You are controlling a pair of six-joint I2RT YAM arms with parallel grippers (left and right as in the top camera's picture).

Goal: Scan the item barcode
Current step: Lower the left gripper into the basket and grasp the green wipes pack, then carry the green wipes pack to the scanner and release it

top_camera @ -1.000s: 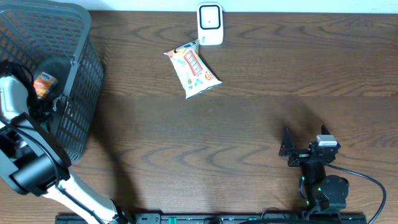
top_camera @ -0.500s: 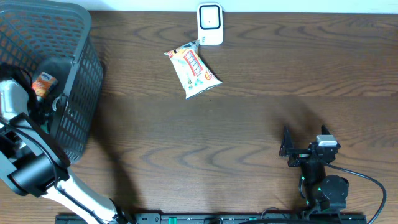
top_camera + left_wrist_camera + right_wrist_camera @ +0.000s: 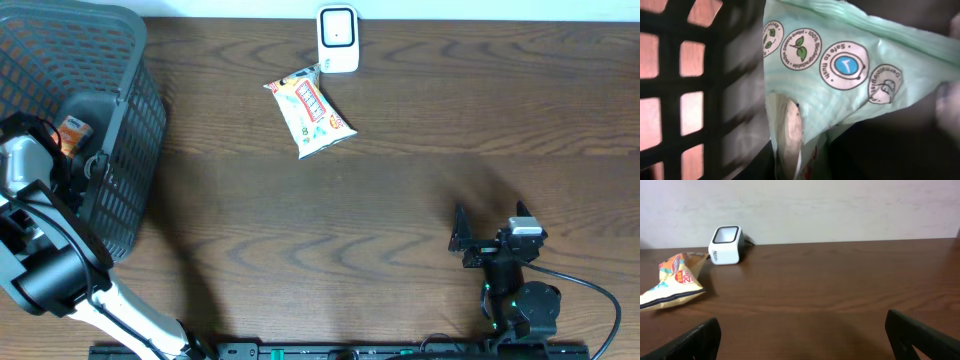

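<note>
Dark worktop (image 3: 400, 200), scanner (image 3: 338, 38) at twelve o'clock. Left arm (image 3: 30, 165) at nine o'clock, bent into basket (image 3: 130, 130), close on mint-green packet (image 3: 840, 75), jaws' grip impossible to tell. Right arm (image 3: 512, 270) at five o'clock, folded low, jaws spread.

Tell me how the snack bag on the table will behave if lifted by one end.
The snack bag looks puffed and crinkled, so it is probably light and floppy, sagging from an end grip. Its smooth film may slip when pinched. It lies flat on the table, so rolling seems unlikely.

green pack (image 3: 840, 100): crumpled, beside basket (image 3: 672, 85) lattice | scanner (image 3: 338, 38): white, upright
</note>
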